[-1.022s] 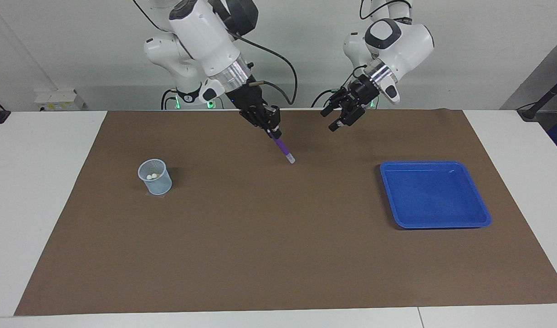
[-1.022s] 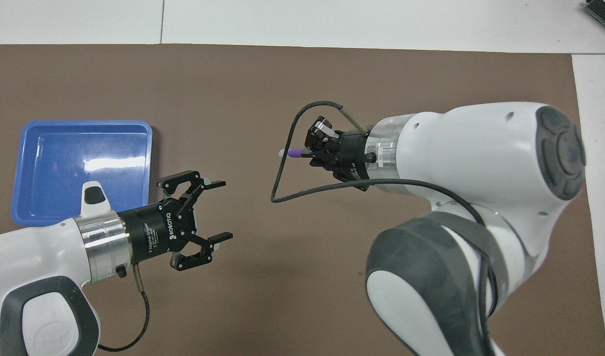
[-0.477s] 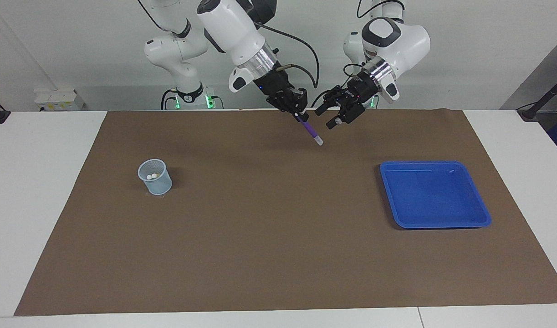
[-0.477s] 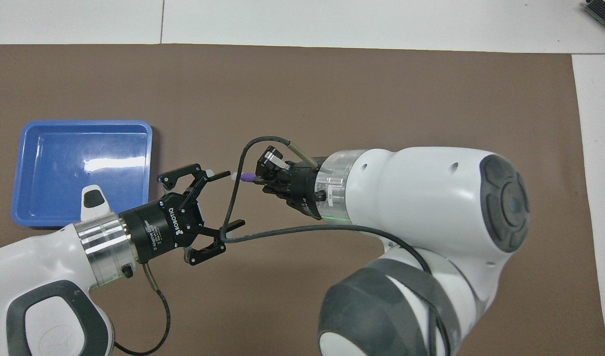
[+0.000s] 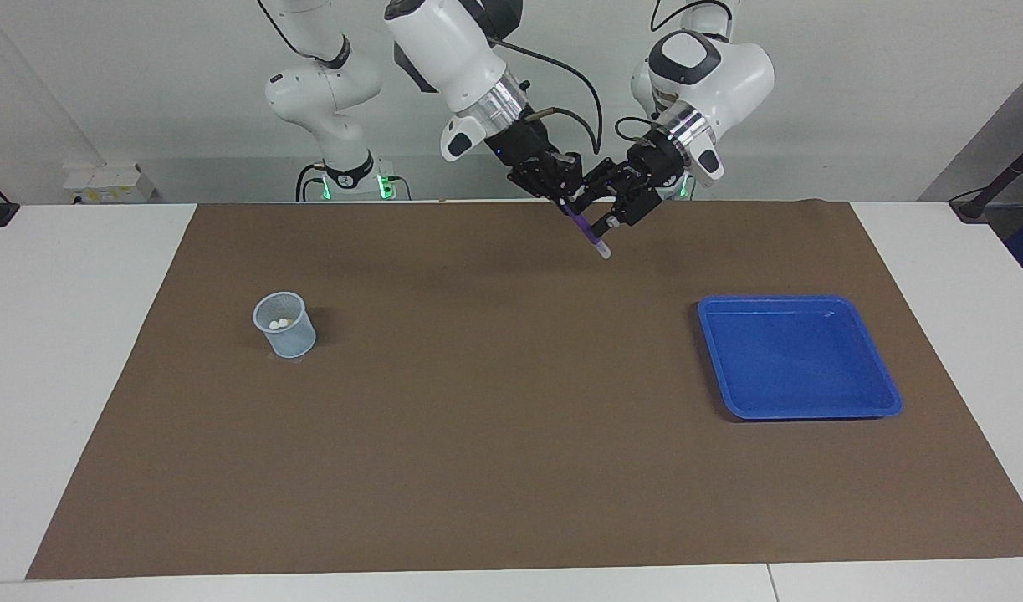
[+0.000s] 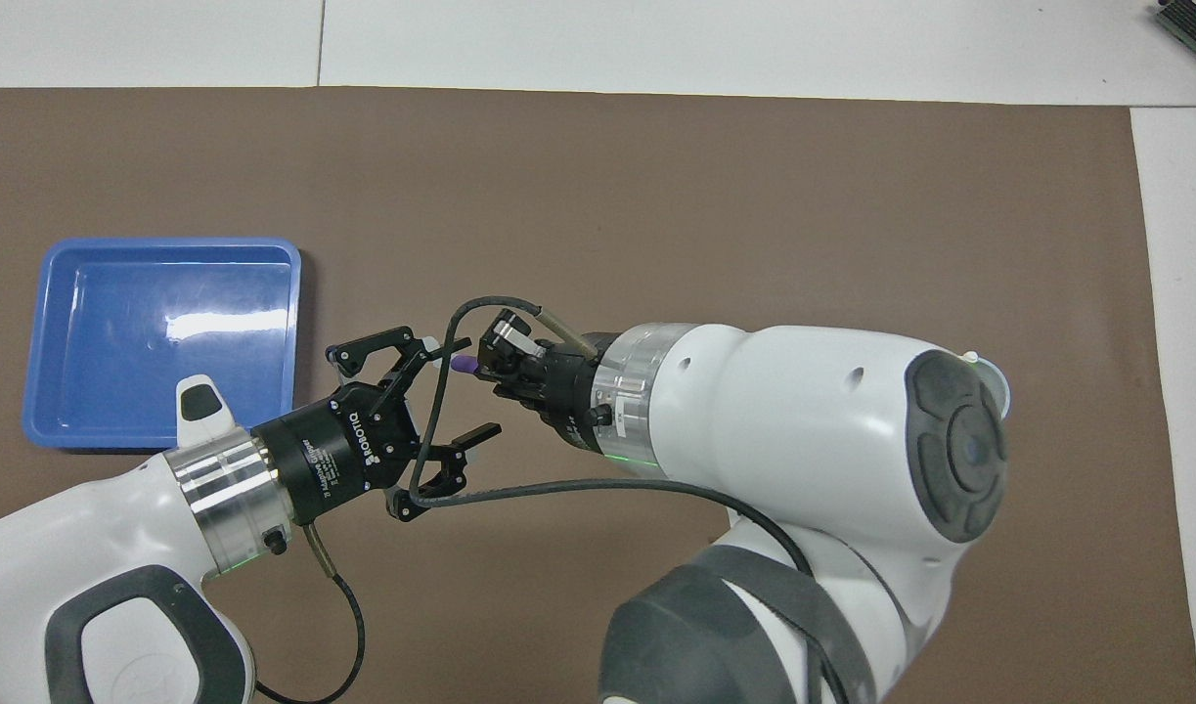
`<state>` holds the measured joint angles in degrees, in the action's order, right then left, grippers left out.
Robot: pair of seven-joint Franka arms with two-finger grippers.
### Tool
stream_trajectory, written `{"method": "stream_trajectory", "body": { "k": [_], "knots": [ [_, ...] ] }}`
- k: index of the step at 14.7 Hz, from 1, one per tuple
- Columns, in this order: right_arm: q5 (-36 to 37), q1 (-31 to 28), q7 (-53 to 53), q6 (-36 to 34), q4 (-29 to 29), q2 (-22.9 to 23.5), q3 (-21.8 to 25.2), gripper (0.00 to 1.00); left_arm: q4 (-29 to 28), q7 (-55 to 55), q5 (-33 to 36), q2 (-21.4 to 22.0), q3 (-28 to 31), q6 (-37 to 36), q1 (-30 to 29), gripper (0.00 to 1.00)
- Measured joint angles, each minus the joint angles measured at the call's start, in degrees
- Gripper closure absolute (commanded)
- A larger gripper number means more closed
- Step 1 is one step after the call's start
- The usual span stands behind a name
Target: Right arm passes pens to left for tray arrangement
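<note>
Your right tool (image 5: 561, 186) pinches the purple pen (image 5: 589, 234) in the air over the bench's robot-side edge. Your left tool (image 5: 605, 209), jaws spread, brackets it. Close squarely on the barrel, then release; the blue tray (image 5: 887, 400) waits empty.

Right gripper (image 5: 565, 194) clamped, raised over the mat's robot-side edge; left gripper (image 5: 605, 201) meets it, fingers (image 6: 480, 431) spread apart.
</note>
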<state>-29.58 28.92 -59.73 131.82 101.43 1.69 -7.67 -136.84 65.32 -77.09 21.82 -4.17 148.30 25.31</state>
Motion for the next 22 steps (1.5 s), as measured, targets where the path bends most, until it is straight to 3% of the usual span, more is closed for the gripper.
{"method": "stream_trajectory", "body": {
  "k": [4, 8, 10, 11, 18, 19, 21, 22],
  "knots": [
    [0.00, 0.00, 0.00, 0.99, 0.03, -0.03, 0.00, 1.00, 0.00, -0.08, -0.03, -0.27, -0.06, 2.68, 1.59, 0.25],
    [0.00, 0.00, 0.00, 1.00, 0.39, -0.09, 0.00, 1.00, 0.15, -0.10, -0.12, -0.83, 0.02, 4.81, 2.66, 0.59],
    [0.00, 0.01, 0.00, 0.91, 0.74, -0.27, -0.03, 1.00, 0.44, -0.38, -0.12, -0.95, 0.35, 5.24, 2.66, 0.82],
    [0.00, 0.00, 0.00, 0.92, 0.74, -0.34, -0.01, 1.00, 0.55, -0.68, -0.12, -0.97, 0.33, 5.24, 2.66, 1.00],
    [0.00, -0.05, 0.01, 0.51, 1.14, -0.72, 0.11, 0.98, 1.21, -3.57, -0.10, -1.44, 0.48, 5.62, 2.66, 1.00],
    [0.00, -0.05, 0.01, 0.51, 1.16, -0.76, 0.13, 0.88, 1.27, -3.57, -0.10, -1.46, 0.47, 5.63, 2.66, 1.00],
    [0.00, -0.05, 0.01, 0.52, 1.17, -0.89, 0.19, 0.19, 1.43, -3.57, -0.10, -1.48, 0.42, 5.62, 2.67, 1.00],
    [0.00, -0.06, 0.01, 0.80, 1.16, -0.93, 0.20, 0.00, 1.45, -3.57, -0.10, -1.48, 0.30, 5.57, 2.73, 1.00]
  ]
}}
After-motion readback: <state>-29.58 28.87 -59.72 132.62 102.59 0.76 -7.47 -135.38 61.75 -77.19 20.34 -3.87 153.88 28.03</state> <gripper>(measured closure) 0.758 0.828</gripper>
